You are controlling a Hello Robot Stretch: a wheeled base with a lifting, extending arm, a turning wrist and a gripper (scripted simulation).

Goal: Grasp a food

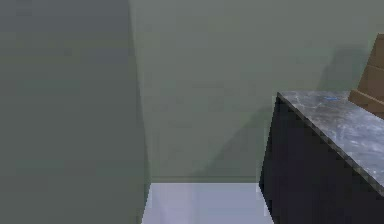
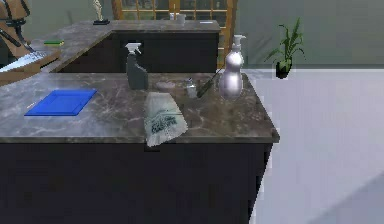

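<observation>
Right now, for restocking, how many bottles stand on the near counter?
2 along the counter's back edge: a spray bottle midway, a pump bottle toward the arm side view's right. Others may hide.

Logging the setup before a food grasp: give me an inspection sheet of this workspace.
surface: dark marble countertop on dark cabinets.
job's things: pale printed bag, perhaps food, lying at the countertop's front edge.
clutter: blue flat board, dark spray bottle, silver pump bottle; brown object at the forward view's right.
claw: nothing seen.
cables: nothing seen.
surroundings: green walls, potted plant on the floor, second counter behind.
</observation>
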